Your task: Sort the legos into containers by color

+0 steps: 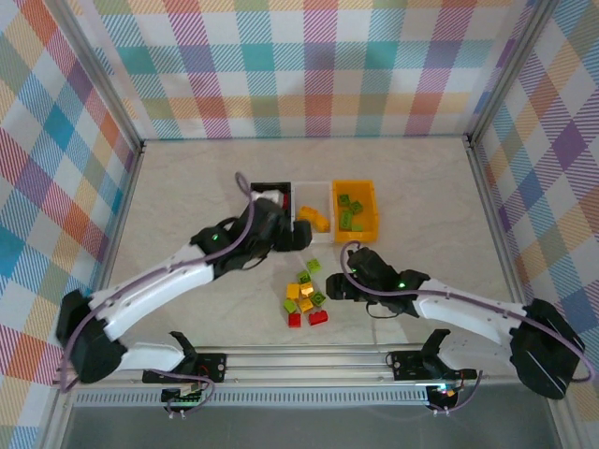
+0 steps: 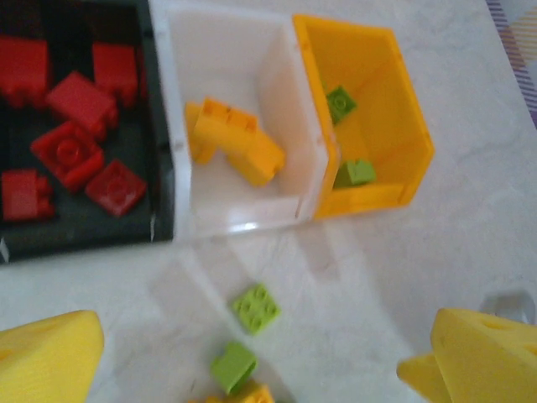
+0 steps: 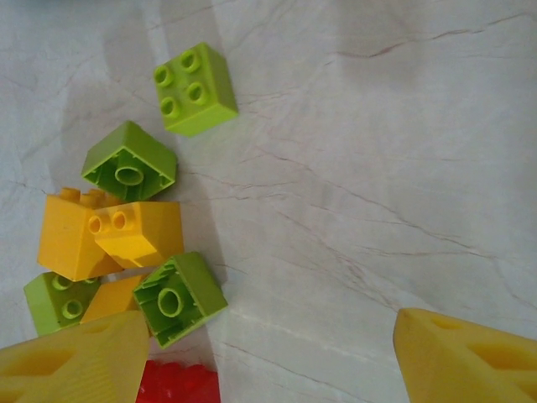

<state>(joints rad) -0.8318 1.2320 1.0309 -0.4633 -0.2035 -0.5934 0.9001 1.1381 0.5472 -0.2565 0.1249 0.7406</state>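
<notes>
Three bins stood touching side to side in a row on your table [image 1: 187,187]: one black bin [image 2: 75,227], one white bin [image 2: 226,201] and one orange bin [image 2: 377,92]. From the left wrist view you had six red bricks [image 2: 67,151] in the black bin, two yellow-orange bricks [image 2: 239,138] leaning on each other in the white bin, and two green bricks [image 2: 340,102] visible in the orange bin. The top view hinted at more green there, but I could not count them exactly. A loose cluster lay on the table just in front of the bins, between your two arms. In the right wrist view I counted four loose green bricks [image 3: 195,88], one standing apart studs up and one turned underside up, and at least two loose yellow-orange bricks [image 3: 71,243] touching one another. The top view showed two loose red bricks [image 1: 318,317] at the near edge of the cluster. Your left gripper [image 2: 268,344] hung in front of the white bin, jaws spread wide with nothing between them. Your right gripper [image 3: 273,336] hung at the right side of the cluster, jaws apart and holding nothing, its left finger [image 3: 75,361] over the nearest bricks.
</notes>
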